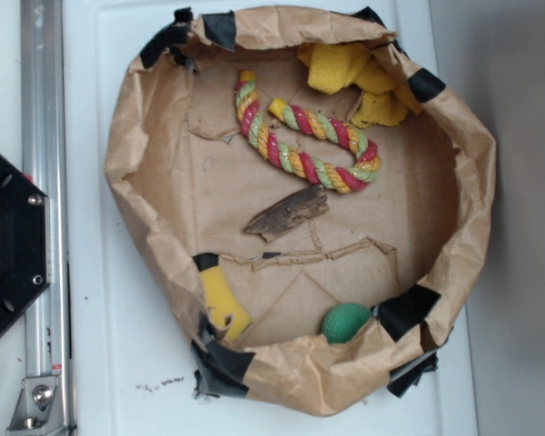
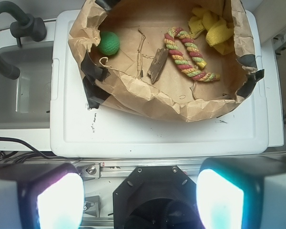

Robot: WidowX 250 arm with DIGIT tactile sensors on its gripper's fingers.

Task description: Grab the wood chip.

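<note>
The wood chip [image 1: 288,213] is a small dark brown sliver lying flat in the middle of the brown paper basket [image 1: 132,136], just below the rope [image 1: 309,136]. It also shows in the wrist view [image 2: 158,65], left of the rope [image 2: 188,55]. My gripper [image 2: 139,200] is open, its two pads [image 2: 59,202] far apart at the bottom of the wrist view. It hangs high above the black robot base [image 2: 155,195], well short of the basket. The gripper is not in the exterior view.
The basket holds a green ball [image 1: 346,322], a yellow toy banana and a yellow cloth [image 1: 359,77]. Its crumpled walls stand up, taped with black. It sits on a white board [image 1: 109,363]. A metal rail [image 1: 41,182] and black base [image 1: 9,245] lie left.
</note>
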